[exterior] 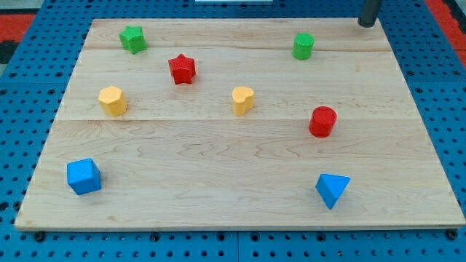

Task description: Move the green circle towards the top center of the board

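My tip [365, 24] shows at the upper right of the frame, resting at the far right corner of the worktop [218, 160]; the arm ends in a plain rod and carries no gripper, so there is nothing to open or close. The green circle [303, 46] stands in the upper right part of the board, to the left of my tip and a little lower, well apart from it. A green star [133, 38] sits in the upper left. A red star [182, 69] lies below and to the right of it. A yellow hexagon [112, 100] is at mid-left, and a yellow block [242, 100] sits near the middle, its shape unclear. A red cylinder [322, 121] is at mid-right, below the green circle. A blue cube [84, 176] occupies the lower left and a blue triangle [332, 189] the lower right.
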`<state>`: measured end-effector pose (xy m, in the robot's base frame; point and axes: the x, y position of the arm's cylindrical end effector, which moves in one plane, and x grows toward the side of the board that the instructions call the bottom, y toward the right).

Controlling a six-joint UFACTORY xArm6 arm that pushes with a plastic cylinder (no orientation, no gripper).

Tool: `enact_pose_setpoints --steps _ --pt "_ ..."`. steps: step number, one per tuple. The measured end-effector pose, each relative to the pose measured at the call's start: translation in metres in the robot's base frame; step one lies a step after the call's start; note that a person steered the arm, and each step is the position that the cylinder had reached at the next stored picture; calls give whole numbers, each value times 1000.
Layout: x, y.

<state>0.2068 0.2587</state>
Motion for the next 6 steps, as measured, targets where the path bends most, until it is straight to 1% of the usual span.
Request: enact_pose_setpoints --steps 2,4,6 --pt "1 -6" --pt "70 -34" --pt "70 -218"
